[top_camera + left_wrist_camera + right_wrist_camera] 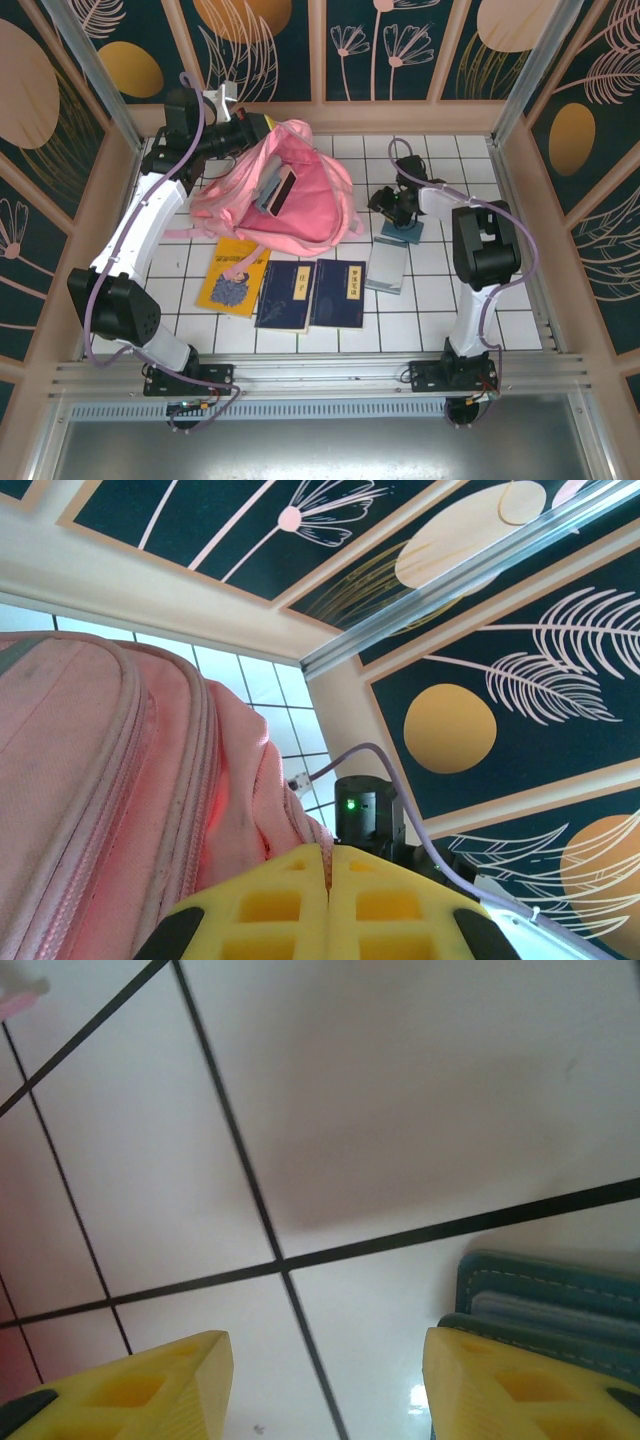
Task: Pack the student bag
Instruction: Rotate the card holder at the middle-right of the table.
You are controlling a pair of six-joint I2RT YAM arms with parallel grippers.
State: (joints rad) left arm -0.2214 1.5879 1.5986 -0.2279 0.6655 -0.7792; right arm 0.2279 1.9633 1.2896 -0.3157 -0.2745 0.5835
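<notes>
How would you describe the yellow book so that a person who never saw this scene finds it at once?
Find the big pink student bag toward the back of the white tiled table. Just in front of it lie flat books in a row; the yellow book is at the left end. Its two neighbours are dark blue.
</notes>
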